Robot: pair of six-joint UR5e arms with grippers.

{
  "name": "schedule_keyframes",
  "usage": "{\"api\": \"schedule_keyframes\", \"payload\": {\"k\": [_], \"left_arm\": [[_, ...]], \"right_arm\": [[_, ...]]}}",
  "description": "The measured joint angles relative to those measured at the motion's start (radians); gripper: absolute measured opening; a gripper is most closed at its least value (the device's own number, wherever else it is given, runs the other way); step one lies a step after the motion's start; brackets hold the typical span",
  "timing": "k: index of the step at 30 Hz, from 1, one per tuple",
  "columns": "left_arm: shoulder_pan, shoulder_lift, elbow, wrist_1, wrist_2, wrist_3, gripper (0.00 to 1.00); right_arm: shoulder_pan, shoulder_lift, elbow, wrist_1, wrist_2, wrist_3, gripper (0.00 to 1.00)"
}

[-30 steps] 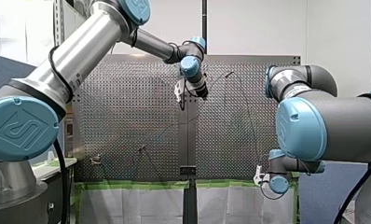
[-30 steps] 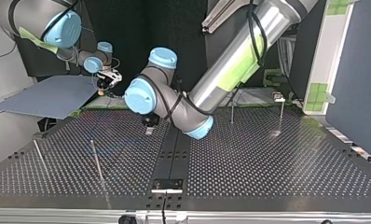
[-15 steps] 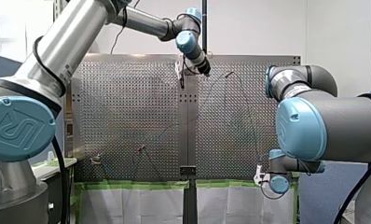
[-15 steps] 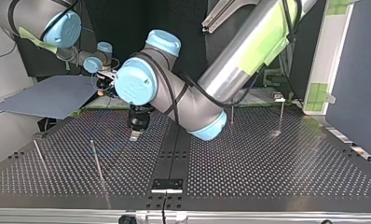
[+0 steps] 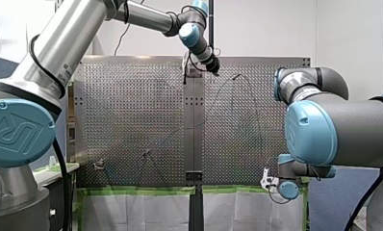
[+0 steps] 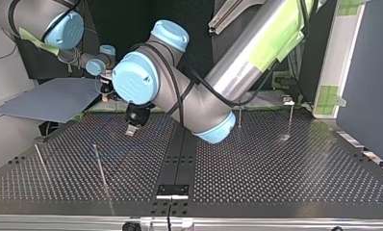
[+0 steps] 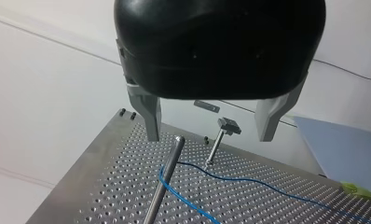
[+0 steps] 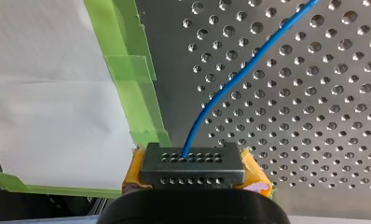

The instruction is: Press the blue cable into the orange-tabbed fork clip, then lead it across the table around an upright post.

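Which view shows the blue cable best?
Right wrist view: the blue cable runs over the perforated table into my right gripper. Left wrist shows it bending beside an upright post; front a thin line; top a faint trace.

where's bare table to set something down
Most room: the top view's near right part of the table, between the centre strip and the two far posts. Crowded at its left: two upright posts, the blue cable, my left gripper.
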Motion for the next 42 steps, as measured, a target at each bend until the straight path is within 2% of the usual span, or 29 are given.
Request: {"api": "schedule_keyframes", "payload": {"k": [10,14,22,26,33,37,42], "left_arm": [[-0.006,-0.003,0.07,0.021,0.077,0.079,0.99],[-0.003,-0.004,0.084,0.03,0.108,0.062,0.99],[-0.001,-0.033,0.128,0.029,0.132,0.001,0.99],[-0.014,-0.066,0.161,0.009,0.118,-0.004,0.99],[-0.02,-0.133,0.234,-0.022,0.062,-0.017,0.99],[-0.02,-0.145,0.274,-0.024,0.023,0.007,0.99],[-0.022,-0.147,0.292,-0.024,-0.013,0.04,0.99]], "right_arm": [[0.002,0.0,-0.001,-0.002,-0.009,0.001,0.0],[0.005,0.0,-0.001,-0.001,-0.009,0.002,0.0],[0.007,0.0,-0.001,0.004,-0.009,0.001,0.0],[0.008,0.0,-0.001,0.006,-0.009,0.001,0.0],[0.009,0.0,-0.001,0.008,-0.009,0.001,0.0],[0.009,0.0,-0.001,0.009,-0.009,0.001,0.0],[0.009,0.0,-0.001,0.01,-0.009,0.001,0.0]]}}
